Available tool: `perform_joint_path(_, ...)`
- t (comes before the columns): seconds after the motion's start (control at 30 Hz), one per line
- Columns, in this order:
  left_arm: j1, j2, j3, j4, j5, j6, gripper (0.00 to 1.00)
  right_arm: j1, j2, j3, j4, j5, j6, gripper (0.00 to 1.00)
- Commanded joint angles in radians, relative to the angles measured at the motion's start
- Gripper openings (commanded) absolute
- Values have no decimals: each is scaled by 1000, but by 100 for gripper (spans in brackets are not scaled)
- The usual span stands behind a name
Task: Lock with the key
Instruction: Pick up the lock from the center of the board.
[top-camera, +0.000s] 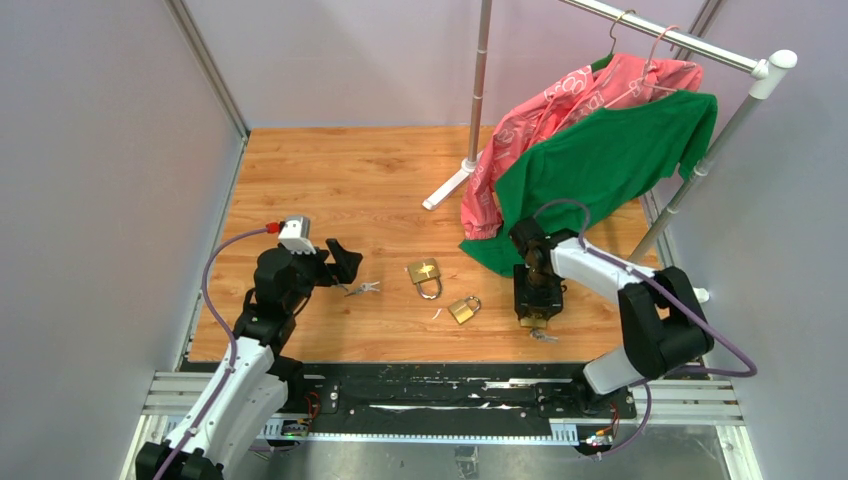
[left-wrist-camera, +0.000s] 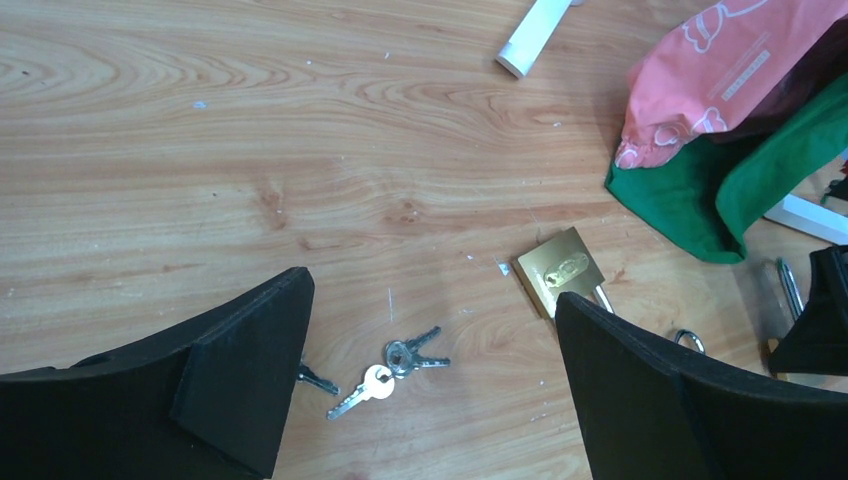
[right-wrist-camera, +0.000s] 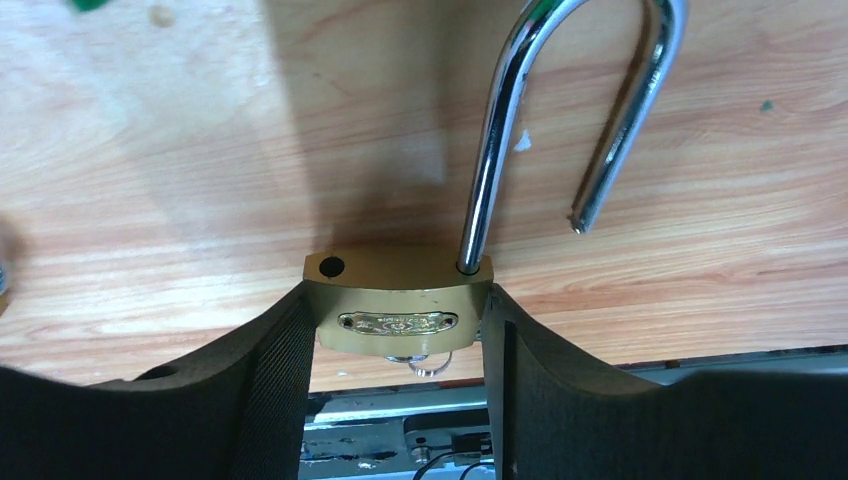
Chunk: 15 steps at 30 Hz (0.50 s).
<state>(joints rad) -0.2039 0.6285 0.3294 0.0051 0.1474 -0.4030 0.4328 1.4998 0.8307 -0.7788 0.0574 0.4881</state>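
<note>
I have my right fingers (right-wrist-camera: 270, 380) clamped on the padlock (right-wrist-camera: 398, 295) at the near edge of the counter (left-wrist-camera: 200, 150), shackle (right-wrist-camera: 500, 130) sprung open, to steady it, I judge, while my left fingers (left-wrist-camera: 240, 380) hang spread wide over the keys (left-wrist-camera: 390, 368), ready to pick one.

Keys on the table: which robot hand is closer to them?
Left. The left gripper hovers right by the keys; the right gripper is far off, gripping the open padlock.
</note>
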Motion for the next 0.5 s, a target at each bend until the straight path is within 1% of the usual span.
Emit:
perform_joint_path(0.0,9,-9,-13,55,25,12,100,47,-109,15,-17,39,32,0)
perform_joint_path(0.13,8,-27,-18,76,55,10,100,73,-188,13,4,3,68,0)
perform_joint_path(0.23,8,-48,-20,81,95,18,100,117,-229,30,12,0,94,0)
perform_joint_path(0.37,8,-69,-1,85,163,31,100,206,-309,95,43,6,118,0)
perform_joint_path(0.47,8,-62,45,107,239,67,100,260,-363,176,85,19,149,0)
